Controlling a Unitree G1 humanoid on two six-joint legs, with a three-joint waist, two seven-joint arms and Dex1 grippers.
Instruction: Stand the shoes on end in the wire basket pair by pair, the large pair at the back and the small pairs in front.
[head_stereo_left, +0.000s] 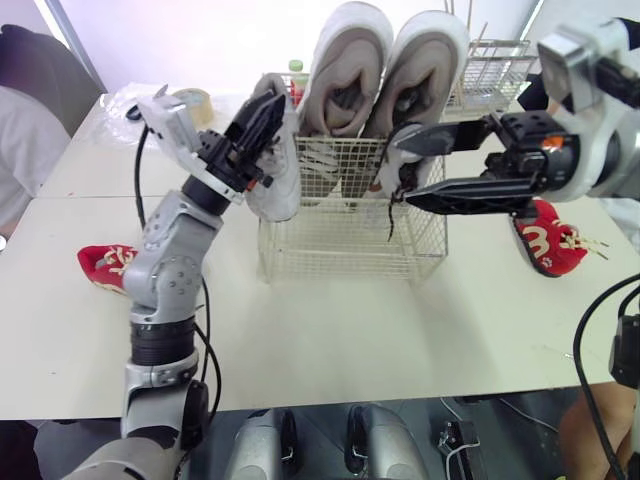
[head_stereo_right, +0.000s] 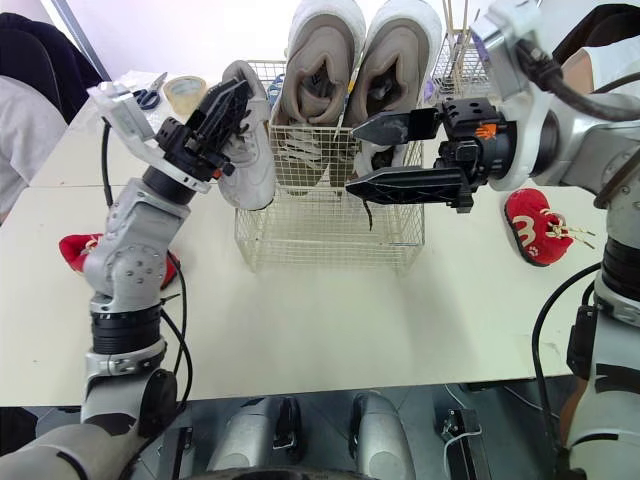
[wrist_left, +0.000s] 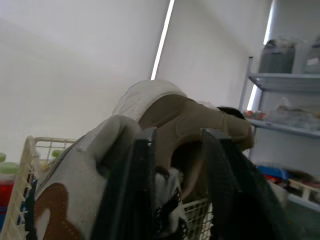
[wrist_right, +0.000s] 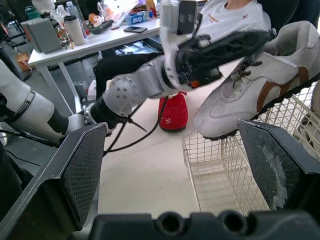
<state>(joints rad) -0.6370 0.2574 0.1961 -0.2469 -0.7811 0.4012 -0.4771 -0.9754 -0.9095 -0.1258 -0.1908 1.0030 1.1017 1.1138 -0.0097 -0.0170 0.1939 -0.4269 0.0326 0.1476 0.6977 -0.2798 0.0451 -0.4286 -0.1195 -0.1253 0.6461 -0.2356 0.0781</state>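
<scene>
Brightly, evenly lit from above; glare on far wall (head_stereo_left: 200, 40); faint soft shadows on pale worktop (head_stereo_left: 400, 330) by basket (head_stereo_left: 350, 240).

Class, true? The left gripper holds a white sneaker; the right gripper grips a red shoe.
No: the right gripper is open and empty in the left eye view; the red shoe lies on the table. The left gripper does hold the white sneaker.

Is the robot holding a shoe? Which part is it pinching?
Yes. The left gripper grips the white sneaker by its collar, near the laces. The right gripper is open, holding nothing.
</scene>
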